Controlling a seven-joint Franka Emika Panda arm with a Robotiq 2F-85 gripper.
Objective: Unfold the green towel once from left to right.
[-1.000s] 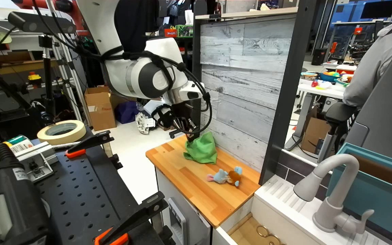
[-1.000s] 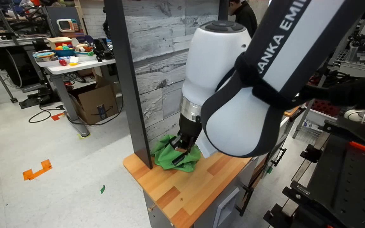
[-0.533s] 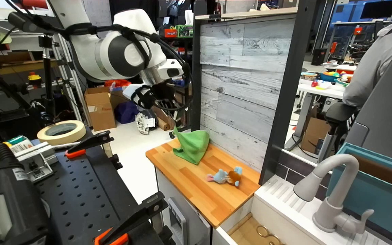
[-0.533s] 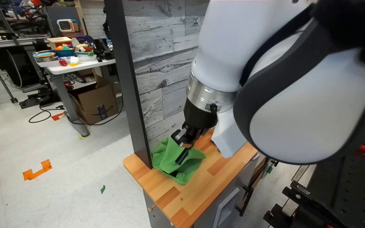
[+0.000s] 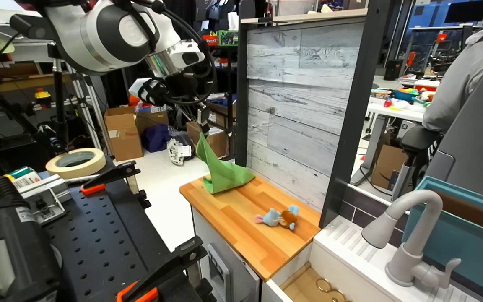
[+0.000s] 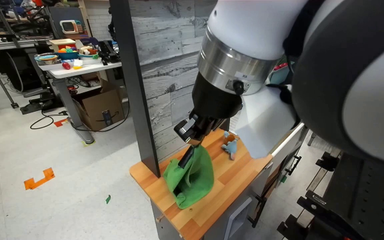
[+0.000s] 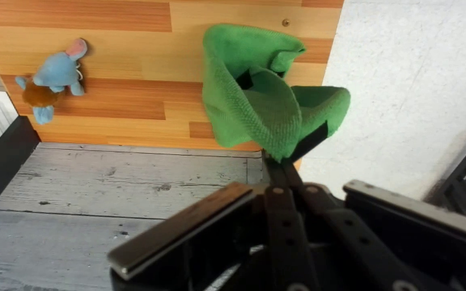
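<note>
Towel (image 5: 224,174) held up by one peak clamped in the jaws, presumably so one layer can be peeled over, with lower folds borne on the bench (image 5: 241,226), far left in an exterior view, apart from the toy (image 5: 273,218).

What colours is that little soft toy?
The soft toy is light blue, brown and pink, seen best in the wrist view.

Rumpled green towel (image 5: 226,174) on wooden countertop (image 5: 254,241), one end aloft
</note>
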